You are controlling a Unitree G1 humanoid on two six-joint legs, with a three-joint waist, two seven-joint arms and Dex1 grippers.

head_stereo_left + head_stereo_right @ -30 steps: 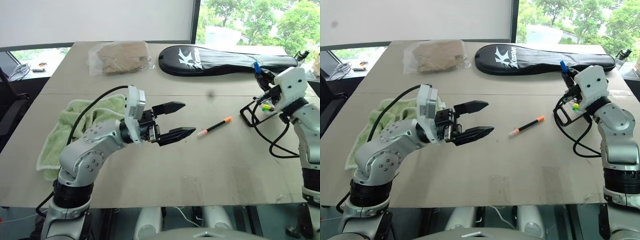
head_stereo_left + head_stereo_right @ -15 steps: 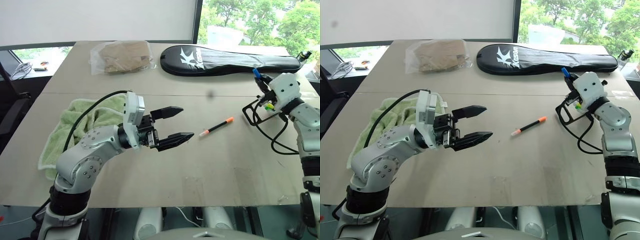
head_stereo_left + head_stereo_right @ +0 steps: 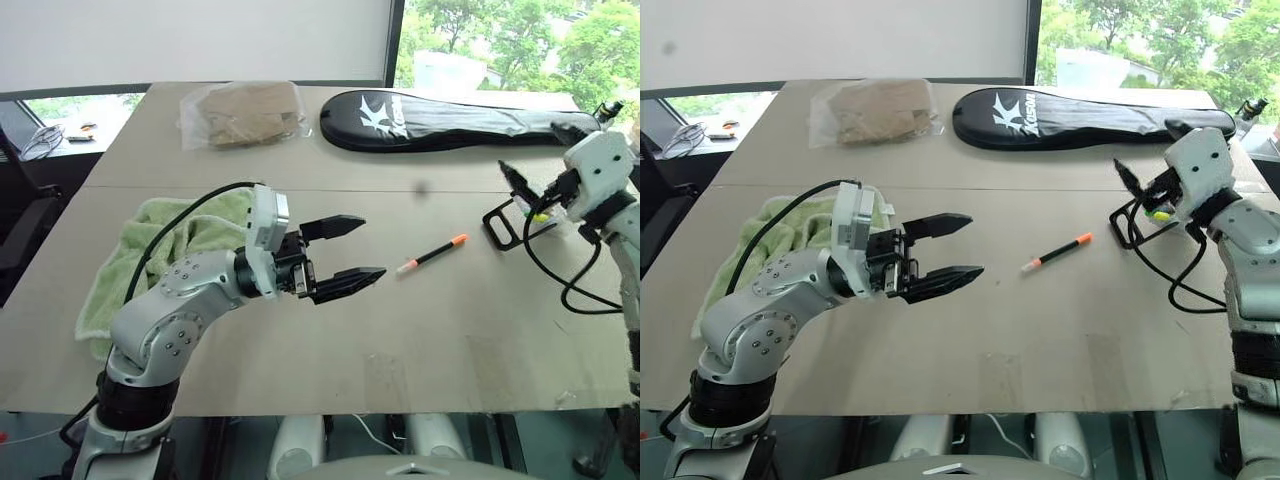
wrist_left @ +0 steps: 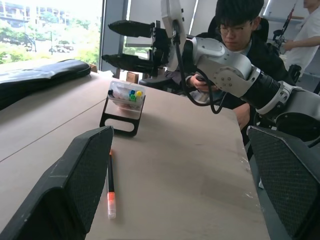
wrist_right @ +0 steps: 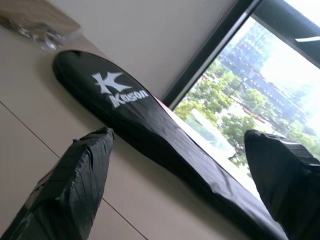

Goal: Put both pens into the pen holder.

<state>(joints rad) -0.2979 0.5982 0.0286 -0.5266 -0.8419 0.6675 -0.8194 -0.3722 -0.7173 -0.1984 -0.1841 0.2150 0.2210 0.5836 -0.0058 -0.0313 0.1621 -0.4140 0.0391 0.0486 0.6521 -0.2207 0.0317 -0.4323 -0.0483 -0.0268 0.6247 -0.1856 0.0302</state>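
A long black Kason racket bag [image 3: 455,120] lies across the far side of the tan table [image 3: 330,330]; a clear plastic bag of brown material [image 3: 243,112] sits beside it; a crumpled green towel [image 3: 140,265] rests near the table's left edge; a seated person [image 4: 245,30] shows in the left wrist view.

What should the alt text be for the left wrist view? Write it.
An orange-capped pen lies on a tan table between the left pincer's open black fingers. Beyond it stands a clear pen holder with the right pincer open above it, and a seated person behind.
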